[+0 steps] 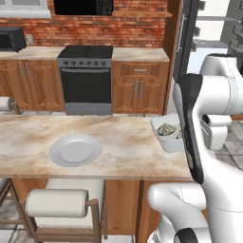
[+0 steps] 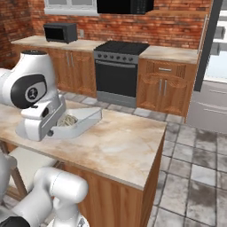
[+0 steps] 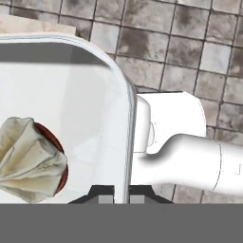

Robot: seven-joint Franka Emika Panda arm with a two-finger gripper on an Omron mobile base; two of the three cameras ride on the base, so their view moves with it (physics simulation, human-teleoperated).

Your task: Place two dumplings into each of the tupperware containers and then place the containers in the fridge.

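pinching the rim of a tupperware container [image 3: 71,99] between my two fingertips, my gripper [image 3: 121,198] is closed tight on its thin pale wall, one tip on each side. a dumpling [image 3: 31,159] lies inside the container, a pleated cream lump with a dark reddish edge beneath it, close to the wall i hold. past the rim i see grey floor tiles [image 3: 190,42] below.

from the right base view the container [image 2: 82,119] sits over the marble island counter [image 2: 119,142], its near end hidden behind my wrist; whether it touches the top i cannot tell. from the left base view it is at the counter's right edge [image 1: 166,135], a speckled dumpling [image 1: 166,128] in it, and a round white plate [image 1: 76,150] lies well apart to the left. the fridge [image 2: 213,66] stands open by the far right wall.
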